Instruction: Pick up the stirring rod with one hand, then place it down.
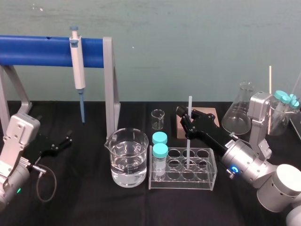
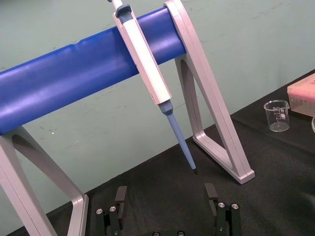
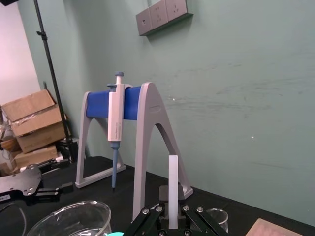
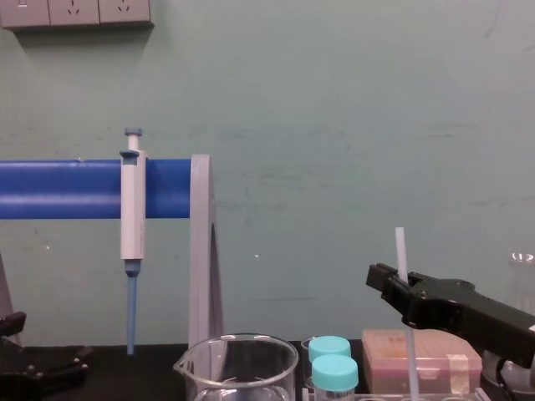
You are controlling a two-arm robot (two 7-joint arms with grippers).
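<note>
The stirring rod [image 1: 190, 106] is a thin white translucent stick standing upright, and my right gripper [image 1: 187, 123] is shut on its middle. Its lower end reaches down into a hole of the clear tube rack [image 1: 207, 181]. The right wrist view shows the stirring rod [image 3: 173, 187] rising from between the closed fingers. From the chest, the stirring rod [image 4: 401, 249] sticks up above the right gripper [image 4: 399, 288]. Far off at the table's left, my left gripper [image 1: 66, 140] lies parked, and the left wrist view shows this gripper [image 2: 166, 192] open with nothing in it.
A large beaker [image 1: 126, 157] of clear liquid stands left of the rack. Two teal-capped tubes [image 1: 160, 149] sit in the rack's left holes. Behind are a small beaker [image 1: 158, 119], a pink box [image 1: 214, 115] and a flask [image 1: 237, 115]. A pipette [image 1: 77, 66] hangs on the blue-barred stand [image 1: 109, 80].
</note>
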